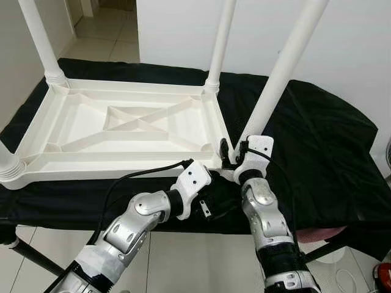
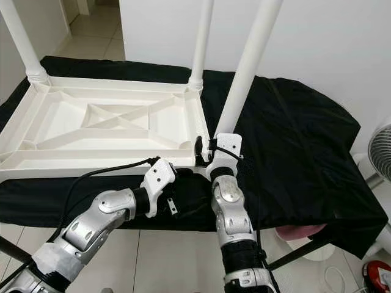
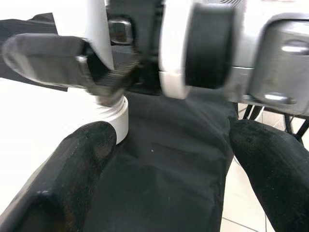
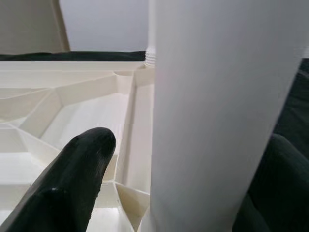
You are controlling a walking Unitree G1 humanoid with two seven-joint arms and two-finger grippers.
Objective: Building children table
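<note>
two fingers of right gripper [image 1: 231, 154] open around table leg [image 1: 278, 76] | left gripper [image 3: 169, 159] fingers spread beside it

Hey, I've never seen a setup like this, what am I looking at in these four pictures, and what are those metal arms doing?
These come from a humanoid robot with two silver arms, each ending in a gripper with two long black fingers. The two wide pictures are its head camera's left and right eyes, looking down. The close-ups come from cameras on each wrist.

A white plastic children's table lies upside down on a black cloth-covered surface, its white round legs pointing upward. The right gripper has its fingers on either side of the nearest white leg, low down by its corner socket; they are open, not pinching it. The left gripper is open, holding nothing, beside that same corner.
</note>
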